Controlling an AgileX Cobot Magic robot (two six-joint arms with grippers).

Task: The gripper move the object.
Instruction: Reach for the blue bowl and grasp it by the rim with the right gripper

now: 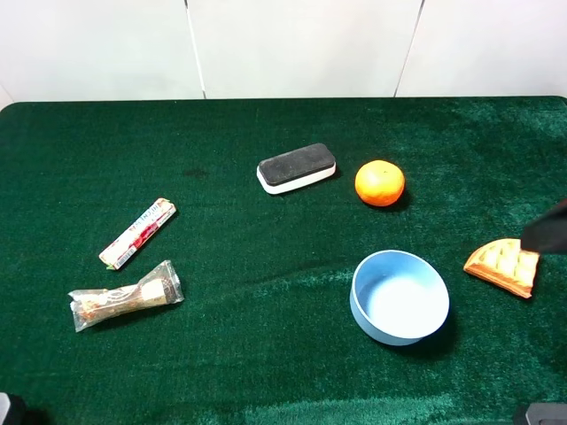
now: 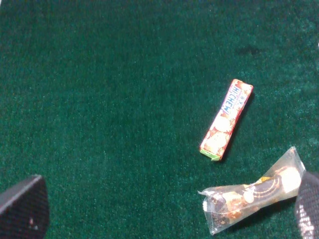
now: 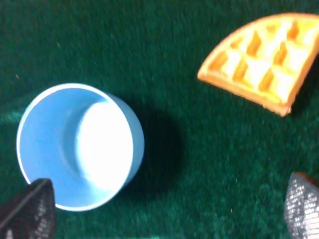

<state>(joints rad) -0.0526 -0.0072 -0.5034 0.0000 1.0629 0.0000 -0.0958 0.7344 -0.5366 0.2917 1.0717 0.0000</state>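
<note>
We judge the blue bowl (image 1: 400,297), near the front edge of the worktop (image 1: 266,354) toward its right corner, could skid or tip if a finger lands on its rim, and the waffle (image 1: 503,266) by the right edge may get clipped, as the right gripper (image 3: 167,209) hangs wide open, empty, apparently touching nothing.

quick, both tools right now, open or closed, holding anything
left tool: open, holding nothing
right tool: open, holding nothing; the blue bowl is not gripped
</note>
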